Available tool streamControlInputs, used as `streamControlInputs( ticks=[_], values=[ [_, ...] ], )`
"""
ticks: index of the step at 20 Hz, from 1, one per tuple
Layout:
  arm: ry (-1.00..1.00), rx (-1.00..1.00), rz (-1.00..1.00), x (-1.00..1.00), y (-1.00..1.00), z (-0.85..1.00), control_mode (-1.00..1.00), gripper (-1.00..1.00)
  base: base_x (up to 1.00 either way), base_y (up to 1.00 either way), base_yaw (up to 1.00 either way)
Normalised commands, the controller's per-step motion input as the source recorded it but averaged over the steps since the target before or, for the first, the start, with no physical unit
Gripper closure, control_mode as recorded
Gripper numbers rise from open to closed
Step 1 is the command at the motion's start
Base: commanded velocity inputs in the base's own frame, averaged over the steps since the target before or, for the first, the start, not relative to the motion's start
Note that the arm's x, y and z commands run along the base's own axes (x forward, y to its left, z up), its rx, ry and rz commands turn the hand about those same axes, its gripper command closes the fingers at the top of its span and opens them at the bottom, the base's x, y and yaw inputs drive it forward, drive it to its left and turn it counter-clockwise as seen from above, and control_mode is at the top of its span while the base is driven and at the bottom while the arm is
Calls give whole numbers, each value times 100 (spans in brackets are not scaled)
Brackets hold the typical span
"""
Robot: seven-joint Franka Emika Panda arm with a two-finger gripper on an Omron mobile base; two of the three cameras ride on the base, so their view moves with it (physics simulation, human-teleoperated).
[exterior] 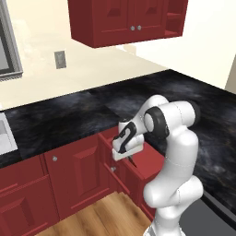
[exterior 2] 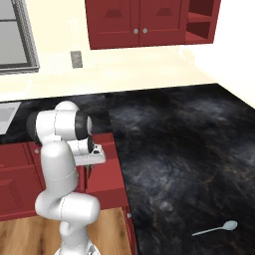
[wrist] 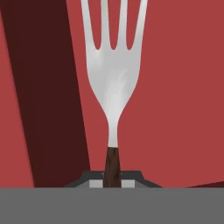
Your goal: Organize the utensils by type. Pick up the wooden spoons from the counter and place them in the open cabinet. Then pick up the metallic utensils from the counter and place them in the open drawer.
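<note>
My gripper point(wrist: 112, 181) is shut on the dark brown handle of the silver fork point(wrist: 113, 78), whose tines point away from the hand. Behind the fork lies the red inside of the open drawer point(wrist: 175, 87). From the base, the gripper point(exterior: 132, 159) points down over the open drawer point(exterior: 150, 161), which is pulled out below the black counter point(exterior: 60, 120). The small silver spoon point(exterior 2: 216, 229) lies on the counter point(exterior 2: 174, 144) at the near right. The open cabinet point(exterior 2: 201, 20) hangs at the upper right with its red shelf showing. The wooden spoons are out of view.
A sink point(exterior: 3, 133) is set into the counter at the far left. A wall outlet point(exterior: 60, 60) sits on the cream wall. Closed red floor cabinets point(exterior: 73, 175) stand left of the drawer, above a wooden floor point(exterior: 101, 221).
</note>
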Motion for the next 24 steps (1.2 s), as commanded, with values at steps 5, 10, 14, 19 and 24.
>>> streamControlInputs(
  ticks=[5, 10, 14, 19, 24],
  values=[
    [1, 0, 0, -19, 41, -17, -100, 100, 0, 0, 0],
    [0, 0, 0, -28, 56, -23, -100, 100, 0, 0, 0],
    [0, 0, 0, -28, 63, -21, -100, 100, 0, 0, 0],
    [0, 0, 0, -20, 59, -10, -100, 100, 0, 0, 0],
    [0, 0, 0, -2, 44, -1, -100, 100, 0, 0, 0]
  ],
)
